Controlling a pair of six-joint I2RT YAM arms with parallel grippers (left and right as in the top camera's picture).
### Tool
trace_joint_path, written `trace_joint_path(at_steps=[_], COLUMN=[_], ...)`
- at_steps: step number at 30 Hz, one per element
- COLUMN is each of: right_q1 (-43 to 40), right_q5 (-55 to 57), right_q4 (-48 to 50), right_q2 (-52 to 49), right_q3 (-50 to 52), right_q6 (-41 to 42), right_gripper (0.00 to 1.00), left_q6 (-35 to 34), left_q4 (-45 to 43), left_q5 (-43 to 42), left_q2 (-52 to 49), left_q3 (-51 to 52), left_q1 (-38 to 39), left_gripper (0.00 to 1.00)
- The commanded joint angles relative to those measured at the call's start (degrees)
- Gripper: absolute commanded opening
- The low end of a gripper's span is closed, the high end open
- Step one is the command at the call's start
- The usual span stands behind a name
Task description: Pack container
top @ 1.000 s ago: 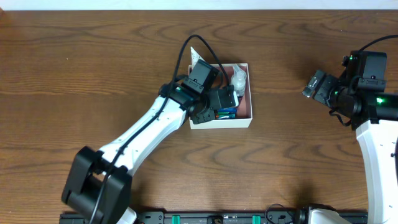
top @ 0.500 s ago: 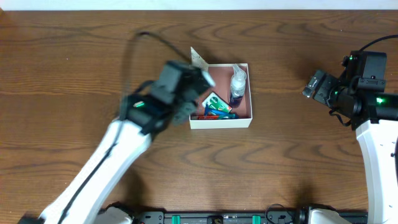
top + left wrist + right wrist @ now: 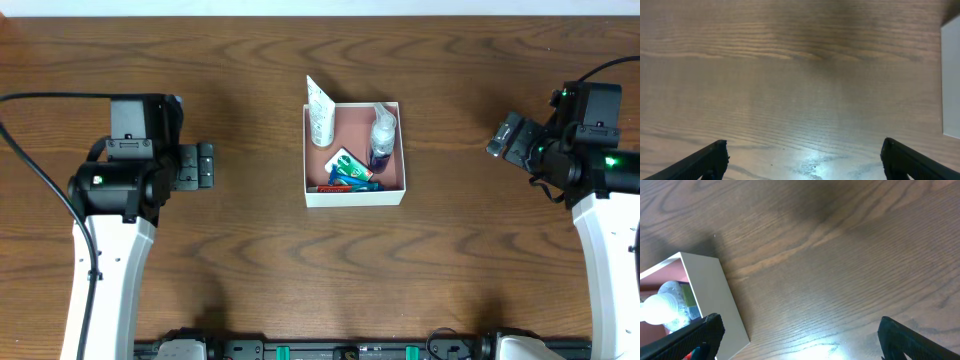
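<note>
The container (image 3: 355,196) is a square white box with a pinkish inside, at the table's middle. In it a white tube (image 3: 320,112) leans on the left wall, a clear bottle (image 3: 381,136) stands at the right, and a green-and-white packet (image 3: 346,163) sits above blue and red items (image 3: 352,181). My left gripper (image 3: 207,165) is open and empty, well left of the box; its wrist view shows only the box's wall (image 3: 952,80) at the right edge. Far to the right my right gripper (image 3: 500,137) also stands open and empty, seeing the box's wall (image 3: 710,295) and bottle (image 3: 657,307).
Bare brown wood surrounds the box on all sides. Between the left gripper (image 3: 805,160) fingers and between the right gripper (image 3: 800,340) fingers there is only tabletop. A black rail (image 3: 350,350) runs along the front edge.
My left arm has pulled out of the box and swung back to the left, its jaws opening. The items it covered now lie in the box. The right arm has not moved.
</note>
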State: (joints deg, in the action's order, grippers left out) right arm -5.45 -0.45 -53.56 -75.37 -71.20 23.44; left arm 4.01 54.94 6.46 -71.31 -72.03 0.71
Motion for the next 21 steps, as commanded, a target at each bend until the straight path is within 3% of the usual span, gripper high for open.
trace_joint_path(at_steps=[1,21], right_q1=[-0.39,-0.39], right_q5=[0.02,0.02], right_q4=[-0.07,-0.07], right_q2=[0.0,0.0], right_q3=[-0.68,-0.68], right_q6=[-0.35,-0.35], right_gripper=[0.99,0.99], left_q6=[-2.8,-2.6], left_q4=[-0.11,1.6], left_q5=[0.22,0.26], left_q2=[-0.44,3.39], left_q3=[-0.31,2.23], left_q1=[-0.31,-0.26], left_gripper=[0.98,0.98])
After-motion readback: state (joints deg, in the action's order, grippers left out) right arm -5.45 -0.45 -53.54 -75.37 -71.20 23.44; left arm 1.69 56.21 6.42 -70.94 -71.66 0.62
